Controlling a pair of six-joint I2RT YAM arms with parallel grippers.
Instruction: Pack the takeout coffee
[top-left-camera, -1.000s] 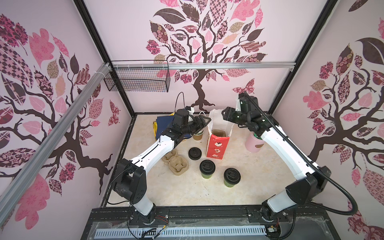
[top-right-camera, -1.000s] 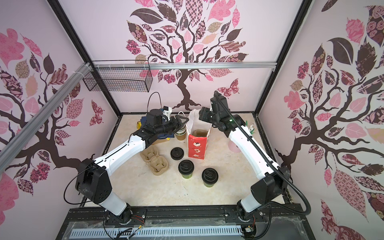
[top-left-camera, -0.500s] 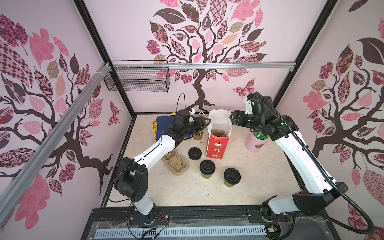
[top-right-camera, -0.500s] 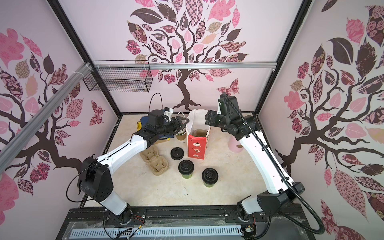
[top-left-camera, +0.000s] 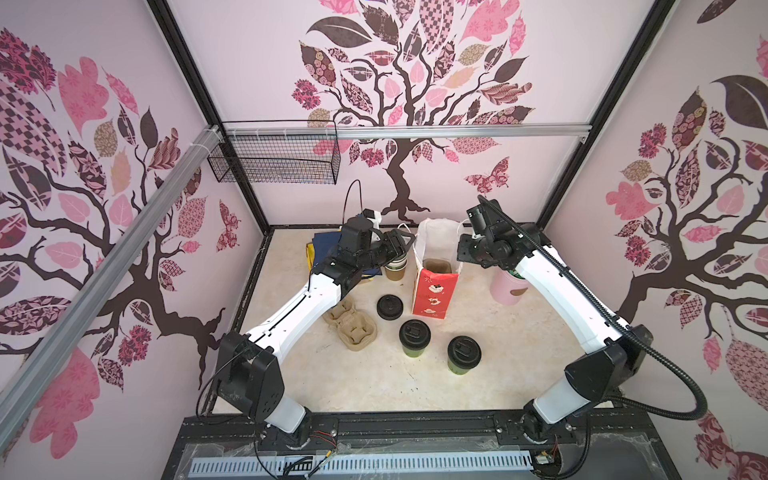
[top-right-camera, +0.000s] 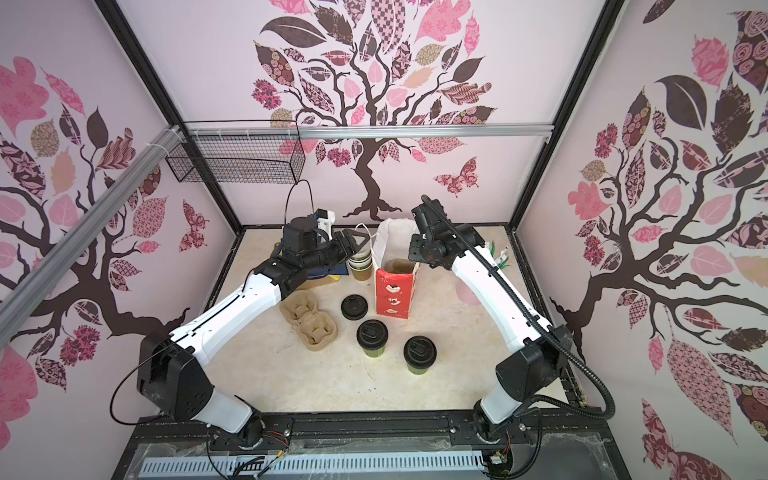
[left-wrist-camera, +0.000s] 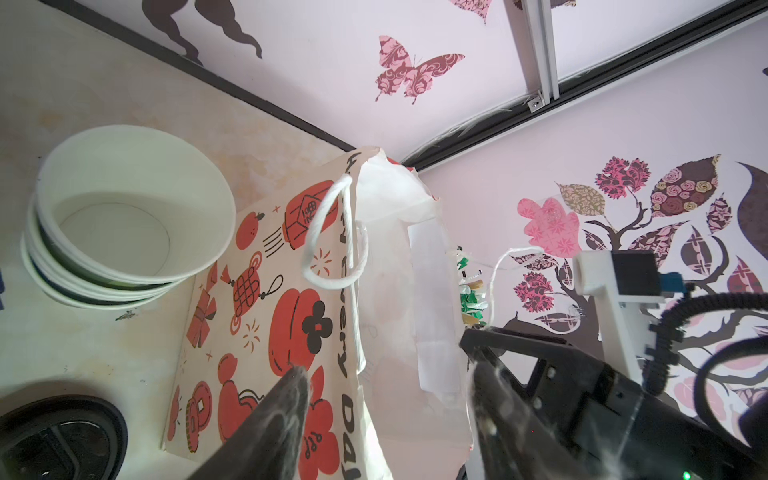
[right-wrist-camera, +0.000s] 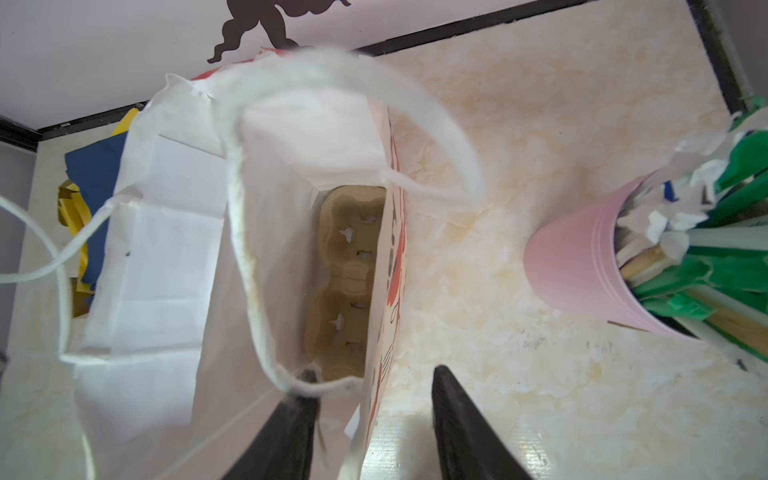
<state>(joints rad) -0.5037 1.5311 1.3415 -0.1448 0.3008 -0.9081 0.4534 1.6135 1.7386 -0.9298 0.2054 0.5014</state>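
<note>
Motion over the last second belongs to the right arm: half a second ago it swung up and away from the paper bag (top-left-camera: 432, 291), and it is now back down at the bag's mouth, while the left arm has hardly shifted. The right gripper (right-wrist-camera: 376, 370) has its jaws partly apart, straddling the bag's printed wall with a gap on either side and pinching nothing. One of its black fingers (right-wrist-camera: 291, 424) touches the white twisted-cord handle (right-wrist-camera: 349, 70). The left gripper (left-wrist-camera: 388, 370) is spread wide at the bag's opposite rim and holds nothing. The bag is stiff white paper with a red lantern-and-flower print, standing upright and gaping. A moulded brown pulp carrier (right-wrist-camera: 349, 266) with round wells lies at its bottom. The first green cup (top-left-camera: 414, 338) and the second green cup (top-left-camera: 464, 353) stand upright on the cream marbled table (top-left-camera: 374, 382), in front of the bag toward the robot bases. They are apart from each other and from both grippers. Each is squat matte green paper under a glossy round black sip lid. A loose black lid (top-left-camera: 390, 306) lies flat just beside the bag's foot on the left arm's side, between the bag and a second pulp carrier (top-left-camera: 351, 328).
</note>
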